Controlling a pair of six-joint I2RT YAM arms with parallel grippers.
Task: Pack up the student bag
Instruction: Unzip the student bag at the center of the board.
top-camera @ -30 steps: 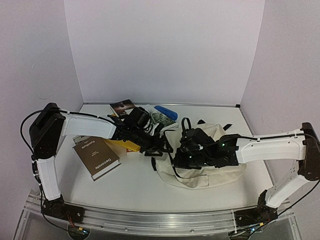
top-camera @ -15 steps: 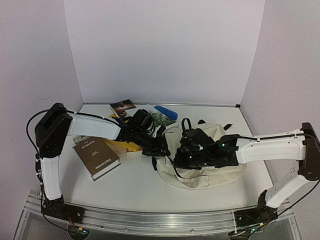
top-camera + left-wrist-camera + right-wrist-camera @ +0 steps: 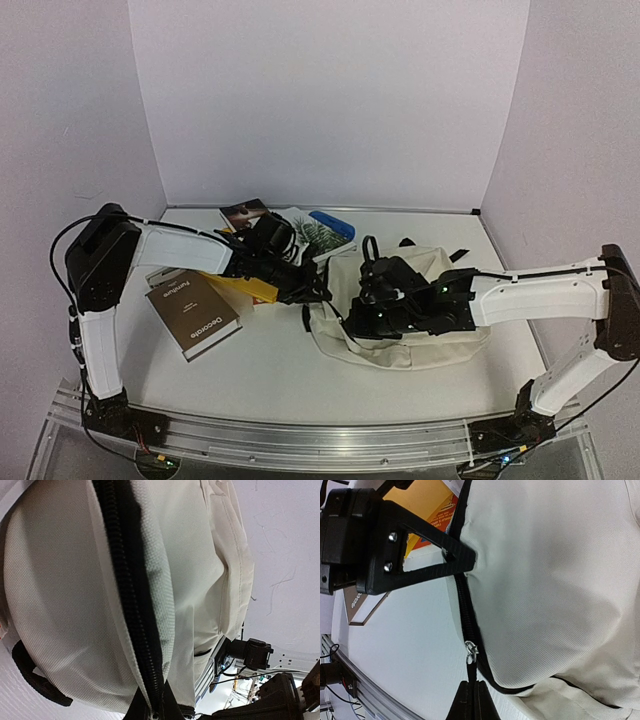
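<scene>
The student bag (image 3: pixel 430 335), cream fabric with black zipper lines, lies on the table right of centre. My left gripper (image 3: pixel 319 296) is at its left end, shut on the fabric edge beside the black zipper (image 3: pixel 132 605); its tips (image 3: pixel 152 711) pinch that seam. In the right wrist view the left gripper (image 3: pixel 466 561) shows as a black frame clamped on the bag (image 3: pixel 555 580). My right gripper (image 3: pixel 351 322) is shut on the zipper pull strap (image 3: pixel 470 669), which hangs from a small metal ring (image 3: pixel 471 652) on the zipper (image 3: pixel 464 607).
A brown book (image 3: pixel 192 315) lies front left, with a yellow-orange book (image 3: pixel 245 289) under the left arm. A dark book (image 3: pixel 243 213), a leaf-patterned book (image 3: pixel 318 233) and a blue item (image 3: pixel 333 224) sit at the back. Walls enclose the table on three sides.
My left gripper has gone from open to shut on the bag's zipper edge and has drawn back slightly left. The bag's near side has flattened. The right gripper has stayed shut on the pull.
</scene>
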